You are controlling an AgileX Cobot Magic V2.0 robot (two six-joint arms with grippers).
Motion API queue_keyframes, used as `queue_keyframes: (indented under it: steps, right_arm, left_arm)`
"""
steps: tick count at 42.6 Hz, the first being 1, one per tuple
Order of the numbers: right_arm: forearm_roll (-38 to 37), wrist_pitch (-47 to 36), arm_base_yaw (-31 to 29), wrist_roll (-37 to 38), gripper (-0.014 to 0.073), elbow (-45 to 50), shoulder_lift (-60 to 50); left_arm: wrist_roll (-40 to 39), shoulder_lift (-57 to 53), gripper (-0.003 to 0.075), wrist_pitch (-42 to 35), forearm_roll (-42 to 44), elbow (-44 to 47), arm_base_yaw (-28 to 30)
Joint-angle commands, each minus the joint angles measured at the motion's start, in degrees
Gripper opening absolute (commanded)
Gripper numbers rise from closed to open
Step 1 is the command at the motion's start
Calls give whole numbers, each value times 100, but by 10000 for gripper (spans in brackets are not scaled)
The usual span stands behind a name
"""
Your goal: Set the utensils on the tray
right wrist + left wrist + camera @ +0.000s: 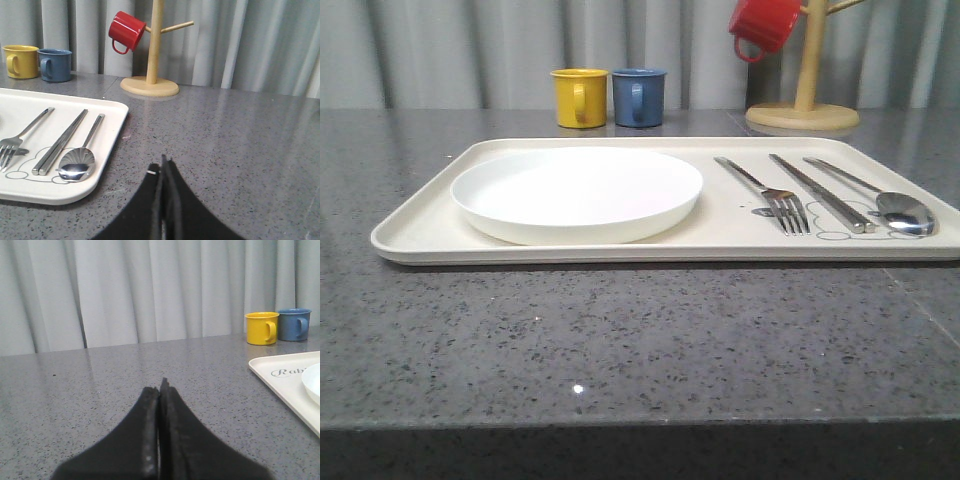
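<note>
The cream tray (420,222) lies across the middle of the grey counter. On its left half sits the round white plate (577,192). On its right half lie the steel fork (767,193), the flat chopstick piece (820,192) and the spoon (892,203), side by side. The right wrist view shows the same fork (20,137), chopstick piece (61,141) and spoon (80,159) on the tray (107,145). My right gripper (162,165) hovers over bare counter beside the tray's right edge, shut and empty. My left gripper (160,385) is shut and empty over the counter left of the tray (280,385).
A yellow mug (580,97) and a blue mug (639,96) stand behind the tray. At the back right a wooden mug tree (805,95) holds a red mug (763,25). Grey curtains close the back. Bare counter runs along the front.
</note>
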Motion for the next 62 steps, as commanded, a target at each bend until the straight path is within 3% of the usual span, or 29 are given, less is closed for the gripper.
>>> queue_keyframes:
  steps: [1,4,10,62]
  right_arm:
    - [79,-500,-36,-24,-67,-23,-88]
    - [57,-575,-36,411,-67,-23,-94]
    - [-711,-604,-40,1312,-67,-23,-94]
    - [-791,-580,-201,1306,-67,-23,-94]
  left_arm:
    - [-14,-119,-20,-426,0,36,-40]
    - [-14,-119,-20,-426,0,36,-40]
    - [-14,-119,-20,-426,0,36,-40]
    - [-14,-119,-20,-426,0,36,-40]
